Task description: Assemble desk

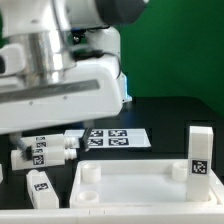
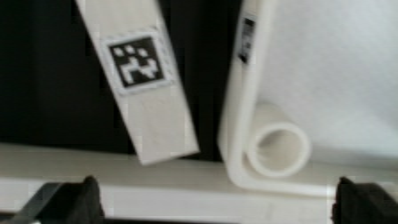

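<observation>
The desk's white rimmed tabletop [image 1: 130,195] lies at the front of the exterior view, with round sockets at its corners. One square leg [image 1: 200,156] stands upright at its right end, tag facing out. Other tagged legs [image 1: 44,153] lie loose on the dark table at the exterior view's left. In the wrist view a tagged leg [image 2: 143,85] lies beside the tabletop's rim and a corner socket [image 2: 276,150]. My gripper [image 2: 217,205] is open; its dark fingertips [image 2: 71,202] stand wide apart over a pale blurred surface with nothing between them. The gripper's fingers show below the arm's body in the exterior view.
The marker board [image 1: 115,138] lies flat behind the tabletop. The big white robot arm [image 1: 60,80] fills the exterior view's upper left. A green wall backs the scene.
</observation>
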